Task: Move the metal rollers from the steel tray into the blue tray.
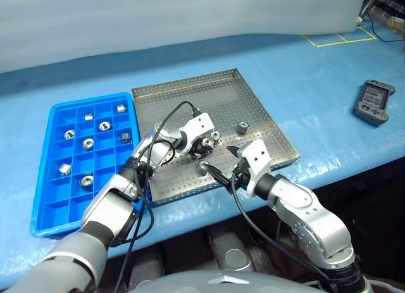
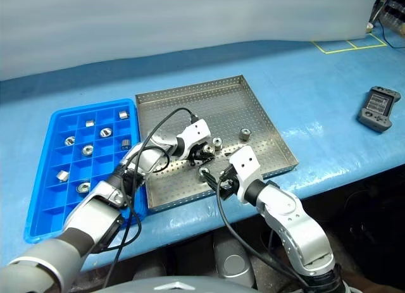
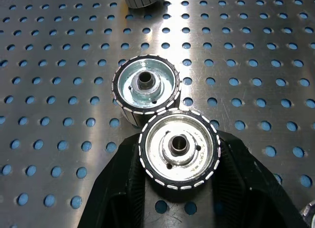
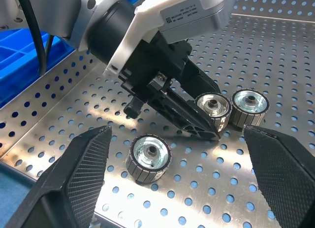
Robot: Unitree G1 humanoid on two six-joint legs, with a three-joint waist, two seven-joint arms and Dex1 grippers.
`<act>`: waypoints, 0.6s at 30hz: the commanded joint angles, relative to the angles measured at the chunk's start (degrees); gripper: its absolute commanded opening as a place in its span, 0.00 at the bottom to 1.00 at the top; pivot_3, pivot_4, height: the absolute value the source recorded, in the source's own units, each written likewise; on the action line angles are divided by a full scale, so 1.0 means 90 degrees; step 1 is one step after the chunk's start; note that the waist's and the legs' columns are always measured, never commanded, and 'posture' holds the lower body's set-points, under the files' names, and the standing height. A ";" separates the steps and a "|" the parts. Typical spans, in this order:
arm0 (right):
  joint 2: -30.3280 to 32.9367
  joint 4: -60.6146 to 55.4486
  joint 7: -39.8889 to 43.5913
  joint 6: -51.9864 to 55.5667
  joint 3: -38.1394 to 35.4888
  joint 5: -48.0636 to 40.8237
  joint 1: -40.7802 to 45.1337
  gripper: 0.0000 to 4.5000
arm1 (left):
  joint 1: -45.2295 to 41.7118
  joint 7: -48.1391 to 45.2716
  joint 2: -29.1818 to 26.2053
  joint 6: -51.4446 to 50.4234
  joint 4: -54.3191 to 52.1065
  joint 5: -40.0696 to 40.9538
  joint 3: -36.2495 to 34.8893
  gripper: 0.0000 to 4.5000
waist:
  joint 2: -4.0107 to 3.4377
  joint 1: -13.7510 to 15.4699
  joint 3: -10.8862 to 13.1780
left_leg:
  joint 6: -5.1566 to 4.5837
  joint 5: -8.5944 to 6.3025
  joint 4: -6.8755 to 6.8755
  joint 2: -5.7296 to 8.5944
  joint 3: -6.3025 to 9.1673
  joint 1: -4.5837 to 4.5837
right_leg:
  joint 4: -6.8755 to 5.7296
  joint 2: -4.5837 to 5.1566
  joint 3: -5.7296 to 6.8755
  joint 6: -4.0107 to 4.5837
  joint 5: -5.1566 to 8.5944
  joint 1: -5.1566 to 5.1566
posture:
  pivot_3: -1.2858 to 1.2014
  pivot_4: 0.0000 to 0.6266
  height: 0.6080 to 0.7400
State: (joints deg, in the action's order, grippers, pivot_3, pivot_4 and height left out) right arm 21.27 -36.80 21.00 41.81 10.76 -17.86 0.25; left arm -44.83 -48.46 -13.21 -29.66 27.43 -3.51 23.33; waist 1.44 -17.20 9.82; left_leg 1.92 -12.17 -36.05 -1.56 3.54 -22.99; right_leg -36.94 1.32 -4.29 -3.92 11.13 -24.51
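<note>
Trays side by side on a blue surface (image 1: 316, 78): the blue tray (image 1: 44, 207) at left, the steel tray (image 1: 190, 93) touching it at right. The blue tray holds eight metal rollers (image 1: 88, 143) in separate square compartments. Four more rollers lie on the perforated floor of the steel tray: one gripped roller (image 3: 179, 148), a second roller (image 3: 146, 87) touching it, a third roller (image 4: 148, 157) near the front rim, and a fourth roller (image 1: 242, 126) farther back. The left gripper (image 4: 209, 123) is closed on the gripped roller. The right gripper (image 4: 177, 181) hangs wide open, holding nothing, above the third roller. A handheld device (image 1: 374, 102) lies well apart at right.
</note>
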 commanded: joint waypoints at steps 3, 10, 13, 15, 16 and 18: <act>-0.0060 -0.0126 -0.0009 -0.0091 -0.0013 0.0008 0.0136 1.00 | 0.0220 0.0341 -0.0061 -0.0170 -0.1020 0.0333 -0.0705 0.38 | 0.0000 0.0020 0.0000 | 0.0000 0.0000 0.0000 0.0000 0.0001 -0.0002 | 0.0000 0.0000 0.0000 0.0000 0.0000 -0.0001 | 0.40 0.24 1.00; -0.0658 0.0076 -0.0512 -0.0029 0.0019 0.0143 0.0236 1.00 | 0.1086 0.1205 -0.0219 -0.0548 -0.2869 0.0660 -0.1706 0.38 | -0.0003 0.0070 0.0000 | 0.0000 0.0000 0.0002 -0.0002 0.0001 -0.0001 | -0.0002 0.0000 0.0000 -0.0003 -0.0002 -0.0002 | 0.41 0.24 1.00; -0.1071 0.0148 -0.0748 0.0058 -0.0079 0.0018 0.0337 1.00 | 0.1560 0.1517 -0.0318 -0.0422 -0.3468 0.0675 -0.1960 0.38 | -0.0005 0.0104 -0.0001 | 0.0000 0.0000 0.0000 -0.0002 0.0002 0.0003 | -0.0006 0.0000 0.0000 -0.0003 -0.0002 0.0000 | 0.42 0.24 1.00; -0.1451 0.0173 -0.0899 0.0173 -0.0230 -0.0196 0.0425 1.00 | 0.1936 0.1746 -0.0322 -0.0156 -0.3823 0.0728 -0.2198 0.38 | -0.0005 0.0126 -0.0001 | 0.0000 0.0000 0.0000 -0.0002 0.0003 0.0002 | -0.0007 0.0000 0.0001 -0.0003 -0.0002 0.0000 | 0.42 0.24 1.00; -0.1648 0.0179 -0.0990 0.0252 -0.0319 -0.0309 0.0473 1.00 | 0.2117 0.1842 -0.0314 -0.0024 -0.3989 0.0758 -0.2300 0.38 | -0.0005 0.0144 -0.0001 | 0.0000 0.0000 -0.0001 -0.0002 0.0003 0.0001 | -0.0006 0.0000 0.0000 -0.0004 -0.0003 0.0000 | 0.43 0.24 1.00; -0.1989 0.0179 -0.1135 0.0412 -0.0498 -0.0541 0.0574 1.00 | 0.2425 0.2017 -0.0259 0.0263 -0.4270 0.0856 -0.2480 0.38 | -0.0005 0.0217 -0.0001 | 0.0000 0.0000 -0.0002 -0.0003 0.0005 -0.0002 | -0.0006 0.0001 0.0002 -0.0005 -0.0003 -0.0001 | 0.43 0.24 1.00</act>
State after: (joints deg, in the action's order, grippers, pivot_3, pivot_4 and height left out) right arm 5.08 -34.04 12.10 44.53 8.20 -19.95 4.25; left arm -23.74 -32.08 -15.94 -31.53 -5.31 2.86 3.71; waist 1.40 -15.25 9.81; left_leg 1.92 -12.16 -36.07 -1.58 3.59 -23.01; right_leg -36.98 1.33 -4.26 -3.97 11.09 -24.53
